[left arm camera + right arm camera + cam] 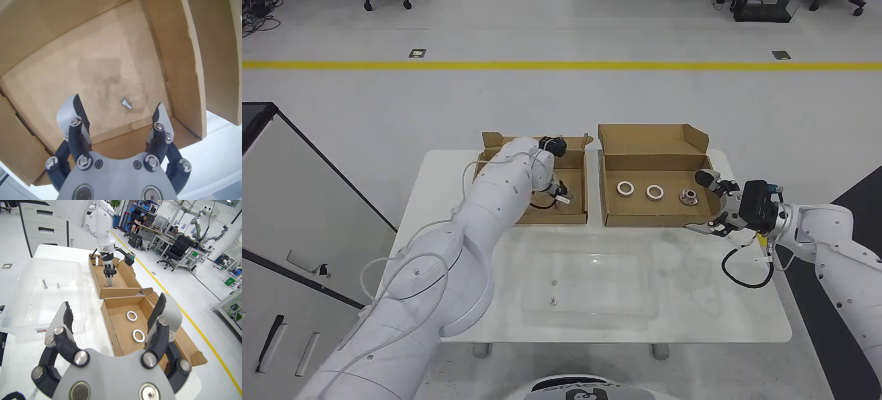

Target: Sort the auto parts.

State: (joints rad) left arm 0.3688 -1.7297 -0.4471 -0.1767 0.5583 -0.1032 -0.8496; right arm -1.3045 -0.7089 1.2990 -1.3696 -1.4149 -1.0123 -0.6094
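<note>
Closest to me on the worktop (pixel 442 200) is the clear bin (pixel 11 325). Two bolts wait in it, a bigger bolt (pixel 44 283) and a smaller bolt (pixel 58 285), side by side and not touching. Past the bin are two brown boxes next to each other. My left gripper (pixel 118 106) hangs low inside the left box (pixel 191 75), with its fingers spread wide and nothing in them. One little silver bolt (pixel 125 103) lies on its side on the box floor, right under the gap between my fingers. My right gripper (pixel 114 303) is spread wide too and carries nothing. It hangs at the outer end of the right box (pixel 107 315), and farther in the far ring (pixel 132 316) and the near ring (pixel 138 335) lie flat, close together but apart. I think bolts go in the left box and rings in the right one, so this little bolt looks sorted. I think my next move is to lift my left gripper straight up, clear of the box walls, and go to the bin for another bolt. Those bolts are small and round, so I need to come down right over one and squeeze it in the middle. My left wrist view shows the little bolt well, but in the top view my own arm covers that spot. The top view shows a dark round part (pixel 689 196) beside the rings, and in my right wrist view my own finger is in the way there.
</note>
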